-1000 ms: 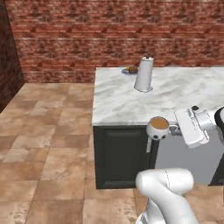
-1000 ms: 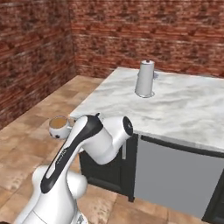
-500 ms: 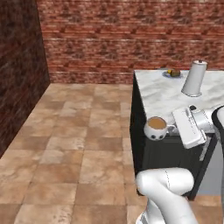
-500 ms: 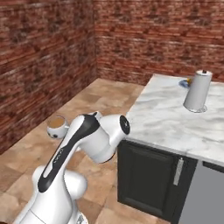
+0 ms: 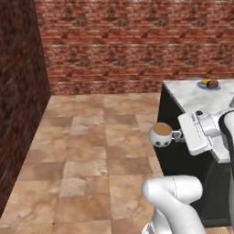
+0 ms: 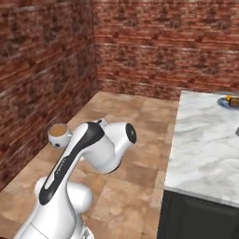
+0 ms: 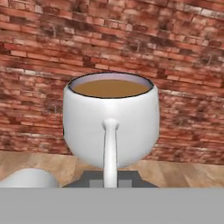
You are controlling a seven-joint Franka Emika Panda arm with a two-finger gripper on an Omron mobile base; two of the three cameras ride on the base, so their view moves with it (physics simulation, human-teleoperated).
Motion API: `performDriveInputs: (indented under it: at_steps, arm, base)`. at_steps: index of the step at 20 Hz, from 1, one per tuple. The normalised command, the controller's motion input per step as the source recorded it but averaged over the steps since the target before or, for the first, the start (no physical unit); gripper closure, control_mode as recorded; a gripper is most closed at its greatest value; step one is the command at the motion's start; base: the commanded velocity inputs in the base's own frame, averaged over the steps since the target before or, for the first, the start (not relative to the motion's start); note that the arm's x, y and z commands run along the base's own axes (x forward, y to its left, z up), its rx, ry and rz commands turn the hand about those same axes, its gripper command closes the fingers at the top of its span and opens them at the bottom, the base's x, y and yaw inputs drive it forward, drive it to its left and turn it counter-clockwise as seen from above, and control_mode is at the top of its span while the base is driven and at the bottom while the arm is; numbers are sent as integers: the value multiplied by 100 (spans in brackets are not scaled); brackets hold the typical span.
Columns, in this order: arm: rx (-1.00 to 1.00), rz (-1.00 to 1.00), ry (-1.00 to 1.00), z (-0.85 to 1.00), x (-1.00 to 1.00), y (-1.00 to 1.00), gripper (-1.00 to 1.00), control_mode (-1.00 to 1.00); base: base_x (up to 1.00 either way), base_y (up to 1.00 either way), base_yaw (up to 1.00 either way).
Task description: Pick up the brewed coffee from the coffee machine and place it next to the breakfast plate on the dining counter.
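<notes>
Two-finger gripper (image 5: 179, 134) clamped on handle of small spotted white mug w/ light-brown coffee (image 5: 161, 135); prob. rigid, slick, spill-prone—keep level.

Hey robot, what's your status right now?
Gripper shut on mug handle. Brewed coffee upright, carried over floor, beside dining counter. Breakfast plate at far corner. Nothing between.

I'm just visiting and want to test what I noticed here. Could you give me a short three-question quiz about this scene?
1. True or false: the small round white spotted mug rests on the white-grey marble counter.
2. What fills the mug?
3. The small round blue plate is: A) on the tile floor, B) on the counter, C) in the tool.

Key: 1. False, the tool holds it by its handle above the floor. 2. Light-brown coffee. 3. B.
</notes>
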Motion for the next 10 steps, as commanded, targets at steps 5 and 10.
performDriveInputs:
  at_steps: [5,10]
  arm:
    - [0,0,0,0,0,0,100,100]
    - [0,0,0,0,0,0,100,100]
  base:
    - [100,100,-52]
    - [100,100,-56]
